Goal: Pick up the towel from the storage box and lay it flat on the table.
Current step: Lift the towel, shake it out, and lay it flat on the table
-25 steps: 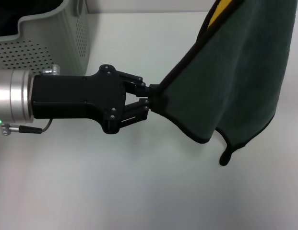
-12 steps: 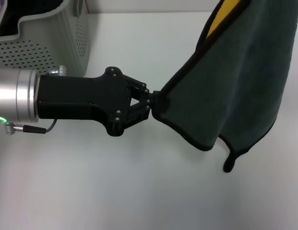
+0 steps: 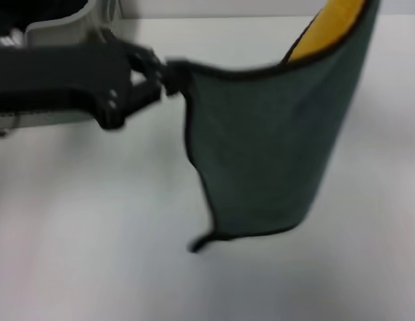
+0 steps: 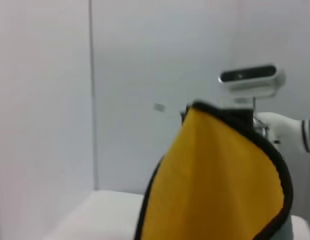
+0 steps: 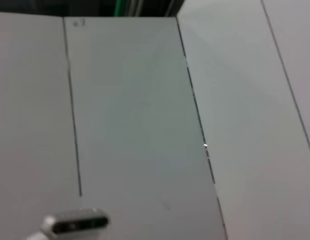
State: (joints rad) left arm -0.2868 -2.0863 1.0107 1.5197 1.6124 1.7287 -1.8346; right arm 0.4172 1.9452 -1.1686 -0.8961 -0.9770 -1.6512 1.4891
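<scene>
Above the plain white table (image 3: 80, 221), the black left gripper (image 3: 168, 75) pinches one top corner of the plush dark green, mustard-backed towel (image 3: 267, 147), which hangs rightward from its jaws, its upper edge running toward the unseen right gripper; pale perforated storage box (image 3: 60, 30) behind.

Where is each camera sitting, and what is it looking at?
Head view: on the robot's head, facing down at the table; shows the left gripper pinching the towel by a corner, box behind.
Left wrist view: on the left arm, facing a wall; the towel's yellow side fills its lower middle and right, with a camera-topped white robot part behind.
Right wrist view: on the right arm, facing wall panels; the same camera shows.
Shared: head and left wrist both see the towel.
</scene>
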